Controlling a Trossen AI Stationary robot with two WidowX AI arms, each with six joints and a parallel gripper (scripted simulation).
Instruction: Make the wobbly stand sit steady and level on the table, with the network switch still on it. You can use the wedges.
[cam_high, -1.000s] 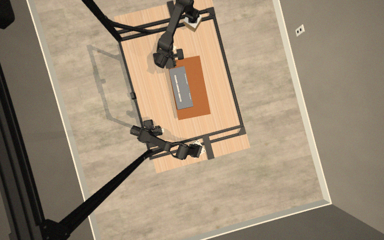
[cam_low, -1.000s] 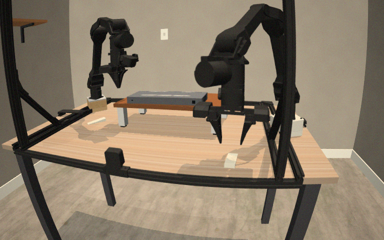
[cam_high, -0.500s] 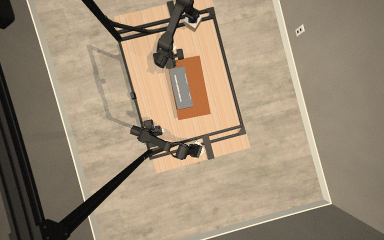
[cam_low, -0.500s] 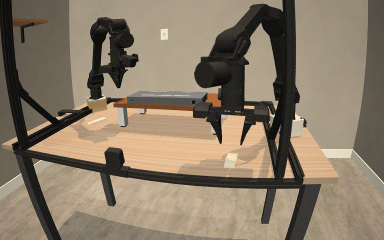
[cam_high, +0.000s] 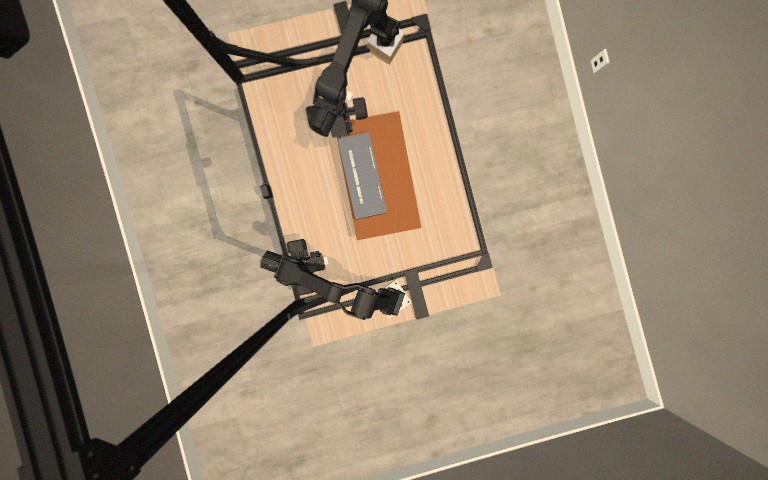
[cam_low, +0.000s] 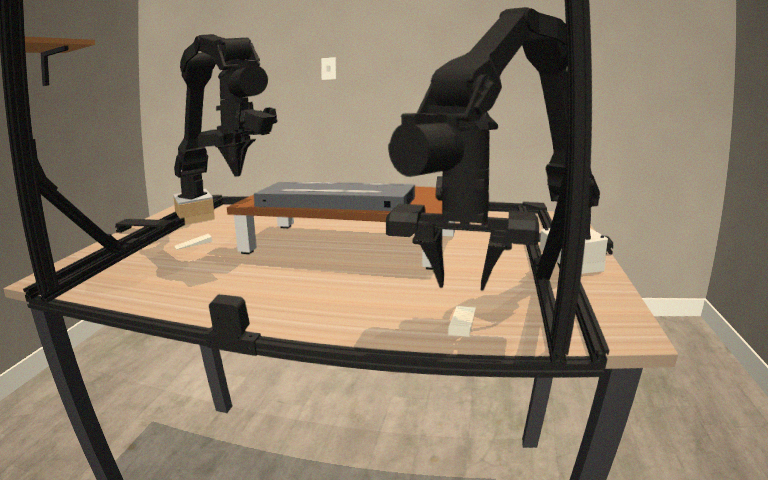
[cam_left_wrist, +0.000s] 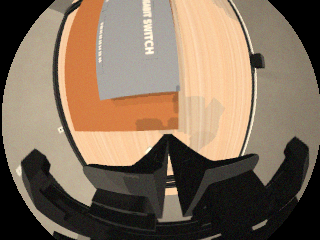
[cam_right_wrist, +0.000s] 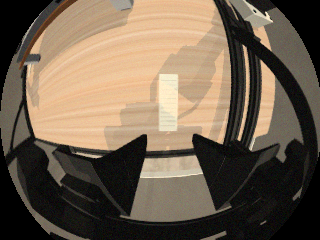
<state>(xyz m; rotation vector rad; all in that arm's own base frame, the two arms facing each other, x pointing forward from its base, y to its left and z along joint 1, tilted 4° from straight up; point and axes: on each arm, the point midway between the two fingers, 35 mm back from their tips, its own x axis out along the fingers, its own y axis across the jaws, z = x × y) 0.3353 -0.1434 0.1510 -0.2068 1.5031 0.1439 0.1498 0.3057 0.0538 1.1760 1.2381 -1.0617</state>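
top: high overhead, far, down | exterior: tableside, across | wrists: close, downward | top+exterior share whole tabletop (cam_high: 447, 169) (cam_low: 317, 300)

In the top view, a pale wood-grained table (cam_high: 441, 215) (cam_low: 283, 288) (cam_left_wrist: 210, 60) (cam_right_wrist: 100, 90) is carrying a brown stand (cam_high: 399, 186) (cam_low: 243, 210) (cam_left_wrist: 85, 100) (cam_right_wrist: 121, 4) on pale legs. One pale wedge (cam_high: 348, 96) (cam_low: 193, 242) (cam_left_wrist: 149, 149) is lying toward the stand's eleven o'clock; another wedge (cam_high: 325, 260) (cam_low: 462, 321) (cam_right_wrist: 168, 102) is lying apart, toward seven o'clock.

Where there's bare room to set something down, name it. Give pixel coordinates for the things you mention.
Bare wood: midway between stand (cam_high: 403, 175) (cam_low: 427, 195) (cam_left_wrist: 82, 100) (cam_right_wrist: 122, 4) and front rail (cam_high: 254, 138) (cam_low: 368, 359) (cam_right_wrist: 170, 153); also between stand and back rail (cam_high: 455, 135). Crowded: right tool (cam_high: 323, 260) (cam_low: 461, 287) (cam_right_wrist: 170, 137) near one wedge (cam_low: 462, 320) (cam_right_wrist: 168, 102); stand's end, near left tool (cam_high: 345, 127) (cam_low: 237, 174) (cam_left_wrist: 169, 135) and other wedge (cam_high: 349, 97) (cam_low: 193, 242).
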